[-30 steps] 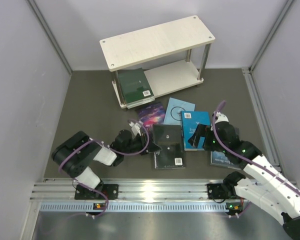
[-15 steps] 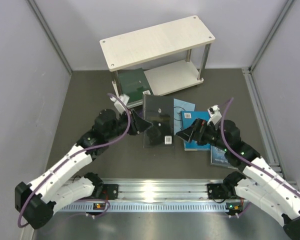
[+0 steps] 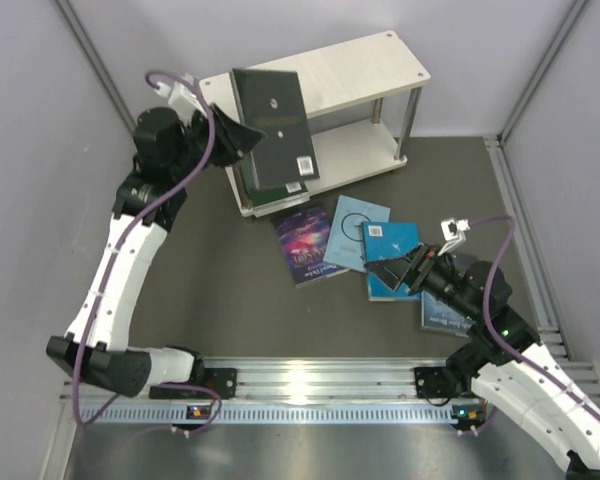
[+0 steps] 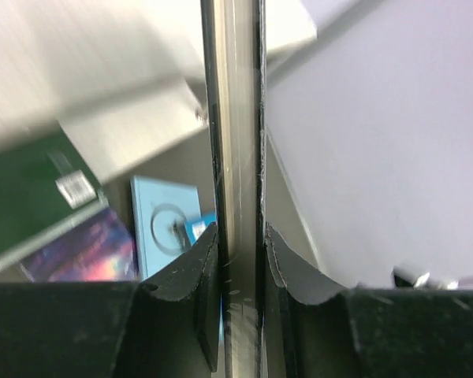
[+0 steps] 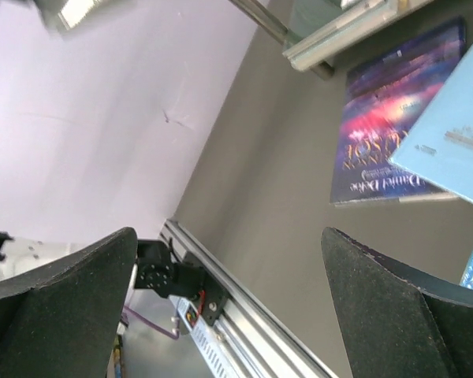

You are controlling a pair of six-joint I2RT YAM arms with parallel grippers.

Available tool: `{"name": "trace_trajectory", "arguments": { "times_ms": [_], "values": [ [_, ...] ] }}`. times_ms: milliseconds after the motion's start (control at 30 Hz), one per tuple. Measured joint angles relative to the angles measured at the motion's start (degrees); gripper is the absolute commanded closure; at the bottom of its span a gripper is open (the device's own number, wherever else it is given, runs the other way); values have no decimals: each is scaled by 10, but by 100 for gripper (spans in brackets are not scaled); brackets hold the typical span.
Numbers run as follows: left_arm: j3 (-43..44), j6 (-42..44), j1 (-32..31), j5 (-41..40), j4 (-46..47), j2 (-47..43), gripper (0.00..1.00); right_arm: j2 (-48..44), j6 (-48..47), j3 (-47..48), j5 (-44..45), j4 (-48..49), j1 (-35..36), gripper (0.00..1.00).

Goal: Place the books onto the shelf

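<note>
Now the left gripper [image 3: 232,140] is clamping the black book [image 3: 275,125] by its left edge, upper left of the frame, long axis running top to bottom, over the left end of the shelf [image 3: 370,65]; the right gripper [image 3: 405,265] is gaping empty, lower right.

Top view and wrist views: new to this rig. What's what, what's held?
Two robot arms at the table's near edge. Top view: a camera above and behind them. Wrist views: a camera on each arm, its own fingers in frame. The left gripper is shut on a black book, raised by the two-tier shelf. The right gripper is open and empty by a bright blue book. Beside it lie a light blue book and a starry book. A dark green book lies on the lower board.
</note>
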Motion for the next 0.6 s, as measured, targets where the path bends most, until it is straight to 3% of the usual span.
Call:
{"name": "trace_trajectory", "arguments": {
  "times_ms": [133, 333, 467, 600],
  "values": [
    [112, -46, 79, 48, 21, 90, 100, 0, 8, -31, -5, 0, 0, 0],
    [188, -182, 186, 150, 145, 220, 100, 3, 8, -35, -11, 2, 0, 0],
    [254, -236, 216, 207, 174, 334, 100, 3, 7, -36, -12, 3, 0, 0],
    [297, -280, 227, 242, 145, 402, 100, 3, 6, -47, -12, 7, 0, 0]
  ]
}}
